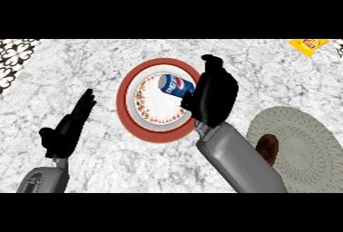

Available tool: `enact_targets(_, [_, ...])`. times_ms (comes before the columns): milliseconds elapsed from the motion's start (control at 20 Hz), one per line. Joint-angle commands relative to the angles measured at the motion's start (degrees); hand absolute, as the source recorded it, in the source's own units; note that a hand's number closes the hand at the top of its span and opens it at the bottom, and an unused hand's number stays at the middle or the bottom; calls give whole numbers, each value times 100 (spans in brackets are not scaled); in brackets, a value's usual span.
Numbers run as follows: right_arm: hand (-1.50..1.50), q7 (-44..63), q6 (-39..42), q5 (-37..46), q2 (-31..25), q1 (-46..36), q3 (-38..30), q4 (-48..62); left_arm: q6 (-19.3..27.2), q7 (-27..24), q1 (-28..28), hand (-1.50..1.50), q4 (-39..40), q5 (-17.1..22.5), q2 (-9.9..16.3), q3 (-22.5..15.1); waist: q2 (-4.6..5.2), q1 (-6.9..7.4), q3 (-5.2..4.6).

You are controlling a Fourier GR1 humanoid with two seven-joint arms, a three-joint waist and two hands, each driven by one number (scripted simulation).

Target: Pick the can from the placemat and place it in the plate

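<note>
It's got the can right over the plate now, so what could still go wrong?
The blue can looks tilted in the right hand, so it might tip or roll on the red-rimmed plate once released. The hand hides part of the can, so as it opens it might nudge the can sideways.

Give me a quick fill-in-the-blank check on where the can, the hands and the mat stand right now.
1. The right hand is curled round the blue ____, holding it over the plate.
2. The plate's outer rim is ____ in colour.
3. The left hand is open, at the plate's ____ side in the head view.
4. A brown thing lies on the round placemat, partly hidden by the right ____.

Missing words: can; red; left; forearm
</note>
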Motion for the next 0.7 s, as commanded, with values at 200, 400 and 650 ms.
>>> enact_targets(200, [-150, 1331, -1625, -258, 74, -310, -441, 608, 0, 20, -32, 0, -23, -70, -16, -67, -13, 85, 6])
enact_targets(400, [-150, 983, -2450, 14, 74, -368, -822, 412, -28, 25, -20, 0, 3, 42, -7, 39, -35, -10, 9])
enact_targets(650, [-150, 701, -3455, -101, 75, 227, -989, -324, -38, -59, 160, 0, 38, 42, 15, 70, -116, -229, 19])
